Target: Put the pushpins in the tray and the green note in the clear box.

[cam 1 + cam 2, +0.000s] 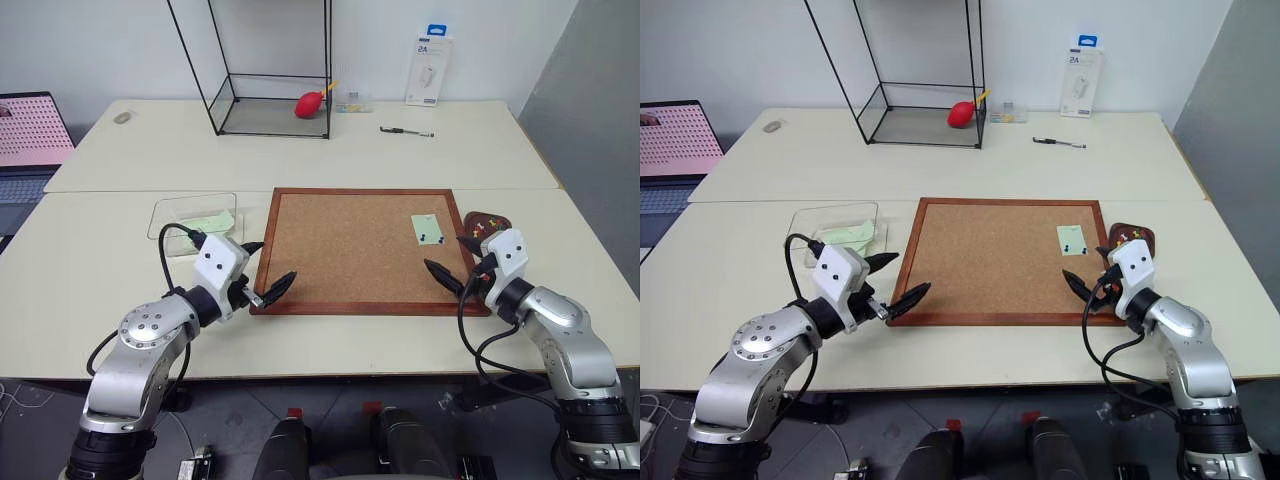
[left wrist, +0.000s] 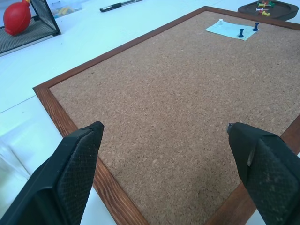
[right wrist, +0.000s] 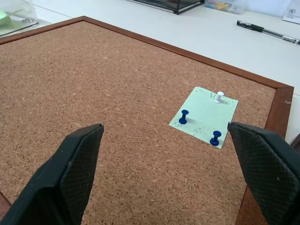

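Three pushpins (image 3: 183,116) (two blue, one white) stand in the green note (image 3: 204,116), which I find lying flat near the far right corner of the corkboard (image 1: 355,248). Just off that corner on the table (image 1: 90,290), the tray (image 1: 497,219) already carries several coloured pins. On the opposite side, touching or just beside the board's left edge, sits the clear box (image 1: 193,222) with a pale green slip inside. My left gripper (image 1: 262,268) hovers at the board's near left corner with its fingers spread wide and nothing between them. My right gripper (image 1: 454,260) hangs over the near right corner, aimed toward the note, likewise spread and empty. Further back I note a black-framed open rack (image 1: 270,70) with a red bulb (image 1: 309,104) inside it, and a pen (image 1: 405,131).
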